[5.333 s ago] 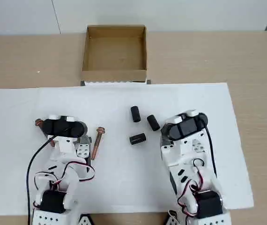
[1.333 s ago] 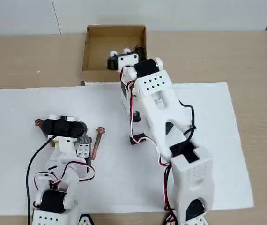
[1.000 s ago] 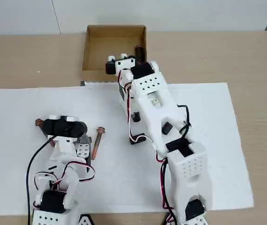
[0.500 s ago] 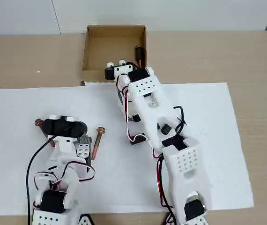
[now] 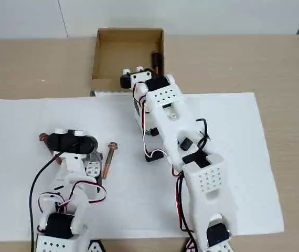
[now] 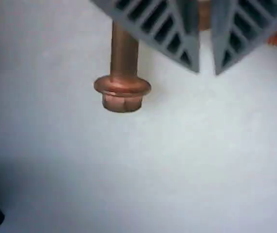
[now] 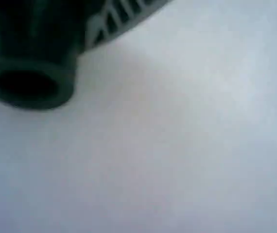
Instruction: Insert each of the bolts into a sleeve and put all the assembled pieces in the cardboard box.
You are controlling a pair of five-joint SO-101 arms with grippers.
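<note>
One assembled piece lay inside the cardboard box, the right gripper, its grip untellable, hung near the box by a sleeve, and farther from the box the left gripper sat pressed nearly together beside a bolt.

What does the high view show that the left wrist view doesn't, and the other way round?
High view: the cardboard box with one assembled piece inside, the right arm stretched toward it, and a black sleeve partly under that arm. Left wrist view: the hex flats on a bolt head, close beside the left gripper. Both: copper bolts lying on the white sheet.
</note>
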